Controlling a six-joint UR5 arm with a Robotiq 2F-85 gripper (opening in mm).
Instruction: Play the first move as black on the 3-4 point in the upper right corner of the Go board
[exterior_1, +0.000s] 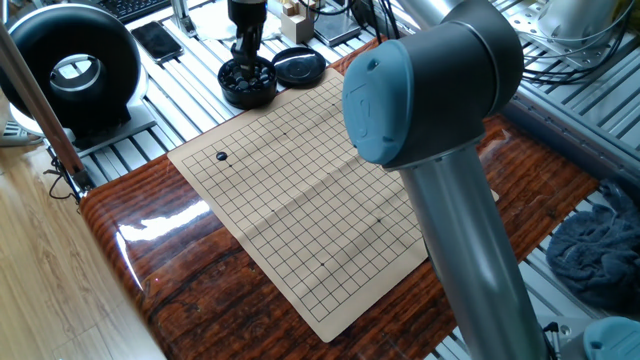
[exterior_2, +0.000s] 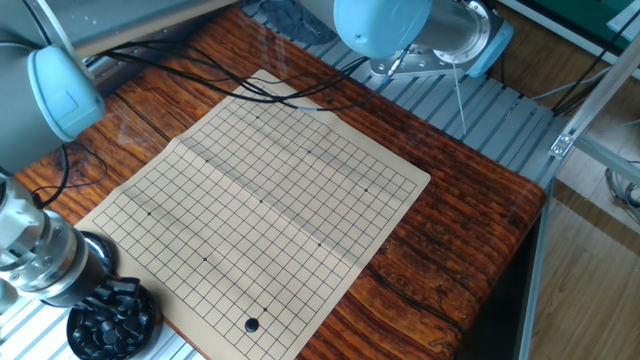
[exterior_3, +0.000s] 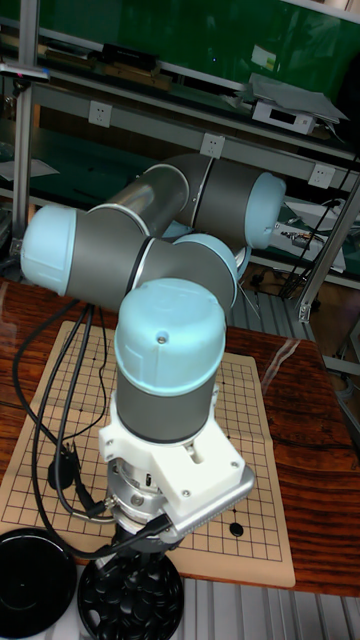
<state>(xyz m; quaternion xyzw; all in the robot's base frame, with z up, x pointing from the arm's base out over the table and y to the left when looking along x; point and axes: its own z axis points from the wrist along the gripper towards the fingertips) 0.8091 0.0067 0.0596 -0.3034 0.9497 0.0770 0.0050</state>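
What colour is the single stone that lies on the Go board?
Black. The stone shows best in the other fixed view, near the board's edge.

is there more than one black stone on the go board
No, the other fixed view shows a single black stone on the Go board, while the rest sit in the bowl beside it.

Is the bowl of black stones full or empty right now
Full. The bowl is heaped with black stones up to its rim, and its lid lies off beside it. The gripper hangs over it.
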